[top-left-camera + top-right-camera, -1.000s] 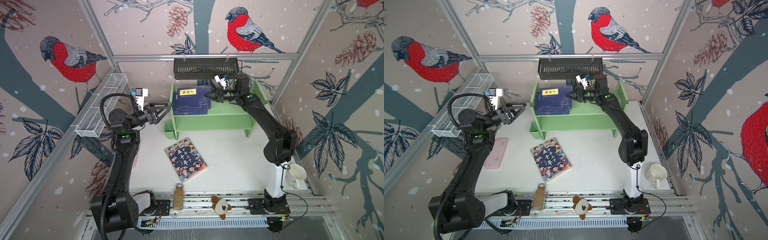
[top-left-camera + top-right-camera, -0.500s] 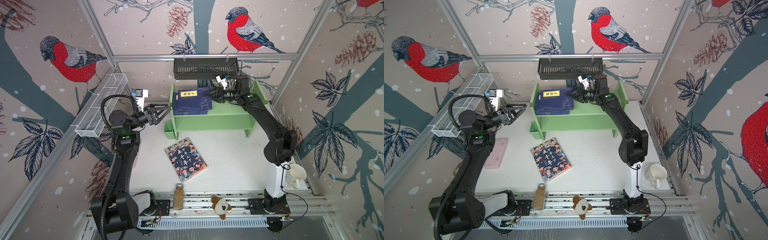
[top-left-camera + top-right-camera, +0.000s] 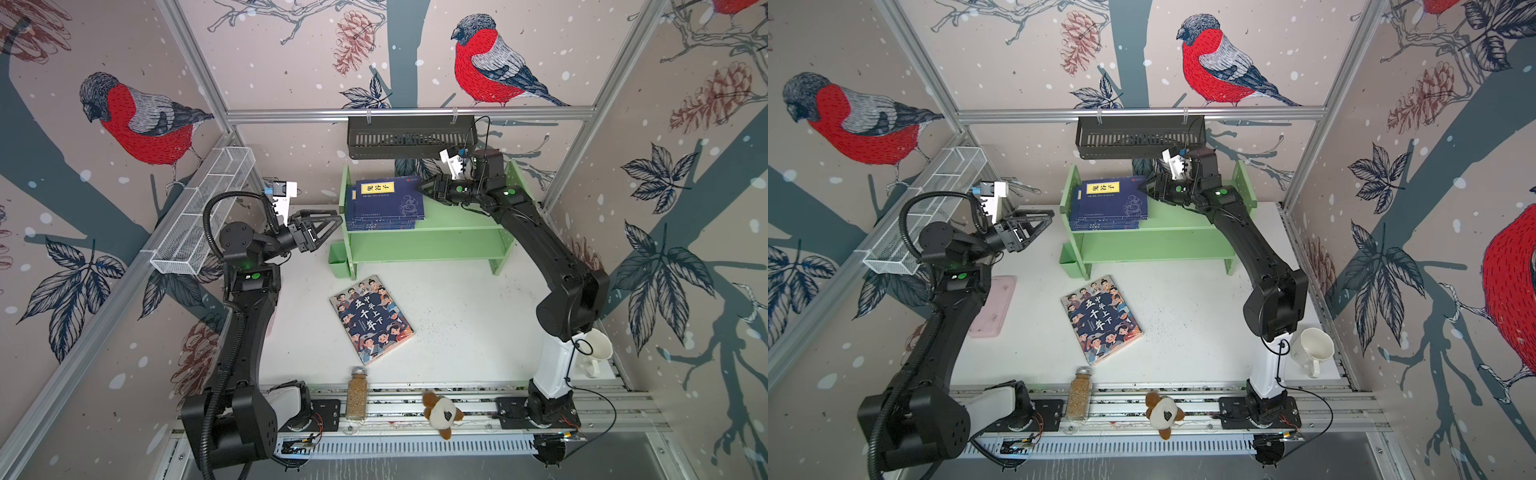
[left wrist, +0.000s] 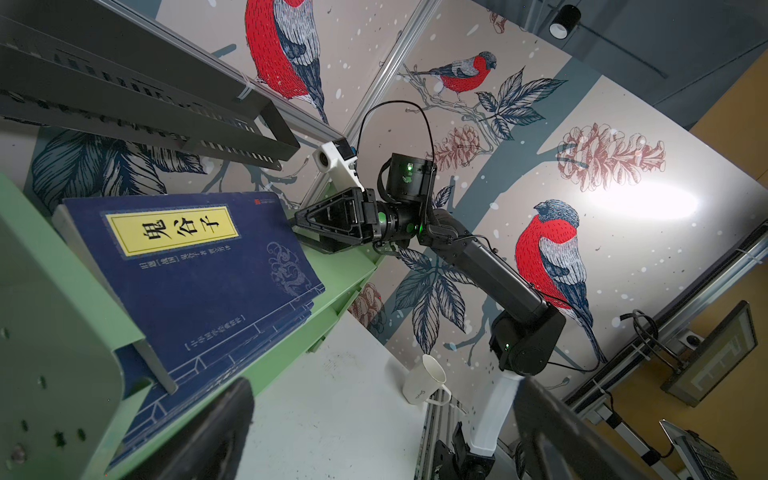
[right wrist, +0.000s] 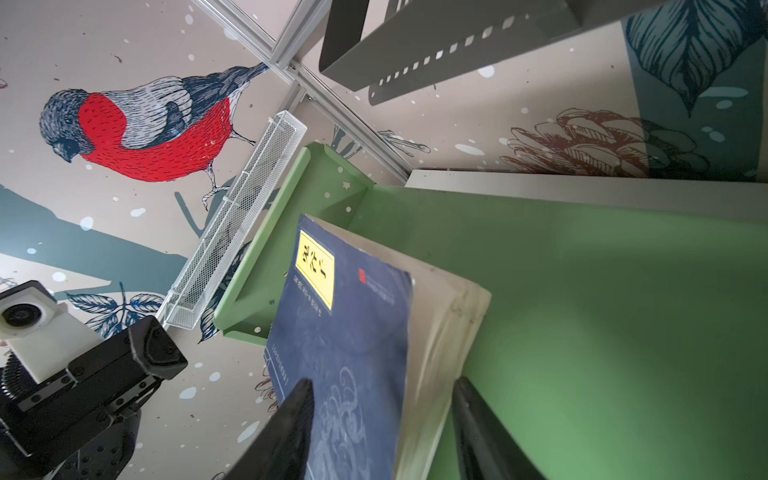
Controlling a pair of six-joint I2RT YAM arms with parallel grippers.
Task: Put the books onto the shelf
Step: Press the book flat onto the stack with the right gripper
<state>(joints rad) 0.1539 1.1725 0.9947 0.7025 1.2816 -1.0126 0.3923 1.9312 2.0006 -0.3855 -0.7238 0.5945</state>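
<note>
Right gripper (image 5: 380, 382) at the upper board of the light green shelf (image 3: 457, 216). We see its fingers (image 5: 286, 428) parted, one over the cover and the other beside the page edges of the stacked navy-blue books (image 5: 340, 332), and we read no pinch on them. In both top views this stack (image 3: 386, 203) (image 3: 1108, 203) lies flat on the upper board, pushed towards the side panel farthest from the right gripper (image 3: 420, 189) and meeting its fingertips only at the near corner. The left gripper (image 3: 328, 232) hovers just outside that panel, fingers spread wide and holding nothing. The cartoon-covered book (image 3: 372, 318) lies flat on the white table (image 3: 457, 311), well apart from both sets of fingers, nearer the arms' bases.
</note>
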